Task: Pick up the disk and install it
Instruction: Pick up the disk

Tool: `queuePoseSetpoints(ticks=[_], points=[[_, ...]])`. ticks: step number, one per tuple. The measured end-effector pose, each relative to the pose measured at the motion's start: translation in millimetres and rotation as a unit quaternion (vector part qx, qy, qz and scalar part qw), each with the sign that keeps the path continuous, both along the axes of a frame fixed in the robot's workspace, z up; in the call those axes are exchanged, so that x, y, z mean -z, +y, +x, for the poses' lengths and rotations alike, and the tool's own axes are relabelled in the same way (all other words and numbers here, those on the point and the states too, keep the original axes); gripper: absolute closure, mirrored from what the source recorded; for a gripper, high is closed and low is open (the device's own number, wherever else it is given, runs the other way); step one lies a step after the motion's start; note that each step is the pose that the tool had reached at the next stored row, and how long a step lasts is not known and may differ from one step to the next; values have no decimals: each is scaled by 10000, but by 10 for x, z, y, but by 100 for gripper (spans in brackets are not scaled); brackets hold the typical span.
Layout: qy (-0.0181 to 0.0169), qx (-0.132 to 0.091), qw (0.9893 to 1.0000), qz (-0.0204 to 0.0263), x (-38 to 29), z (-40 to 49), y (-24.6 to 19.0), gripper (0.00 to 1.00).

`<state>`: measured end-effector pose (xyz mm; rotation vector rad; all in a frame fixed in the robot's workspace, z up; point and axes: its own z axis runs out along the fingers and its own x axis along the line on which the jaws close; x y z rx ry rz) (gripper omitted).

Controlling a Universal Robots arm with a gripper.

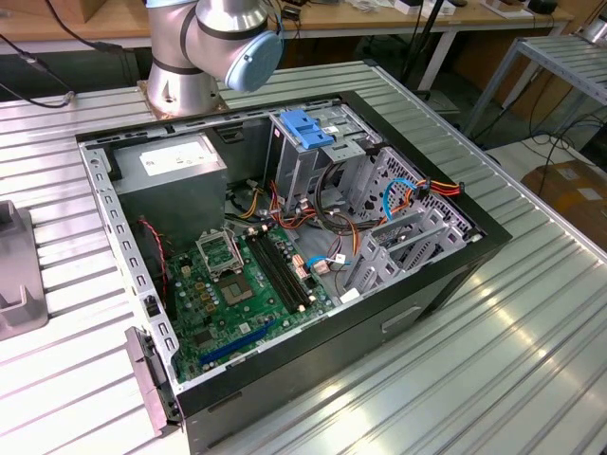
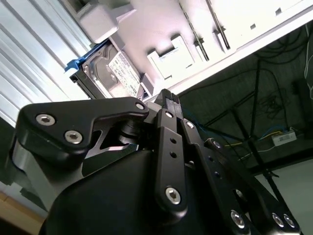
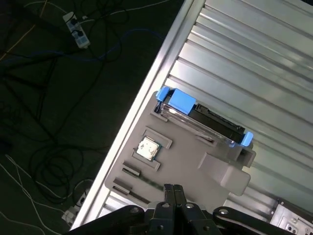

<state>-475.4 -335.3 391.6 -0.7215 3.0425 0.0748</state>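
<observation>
Exterior view: an open computer case point(image 1: 398, 322) lies mid-frame on the ribbed table point(image 1: 531, 360), with its motherboard point(image 1: 237, 284) facing up. The arm's base point(image 1: 204, 47) stands at the upper left, just behind the case. A blue plastic bracket point(image 1: 308, 126) sits on the drive cage at upper centre.

In the second wrist view the gripper point(image 2: 167, 94) has its jaws pressed together with nothing between them. Past its tips the disk point(image 2: 115, 73) stands on edge in a slot of a pale grey holder point(image 2: 161, 29).

The first wrist view shows the disk point(image 3: 208, 121) upright in that holder point(image 3: 181, 166), with blue rails point(image 3: 182, 100) at both ends and a processor chip point(image 3: 147, 148) in a pocket near it. The gripper point(image 3: 172, 190) hangs apart from the disk, on the far side of the chip.

To my eye the drive is stiff, weighty for its size and easily hurt by knocks, and its smooth metal faces could slip. I would clamp across the two flat faces at mid-length of the exposed edge. I would leave the plastic rails alone, since they likely flex.
</observation>
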Motion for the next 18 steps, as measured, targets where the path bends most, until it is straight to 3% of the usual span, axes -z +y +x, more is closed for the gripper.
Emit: queuePoseSetpoints(ticks=[9,13,18], points=[[0,-477,9989,0,0,0,0,90],[0,-751,9972,0,0,0,0,90],[0,-1141,9935,0,0,0,0,90]])
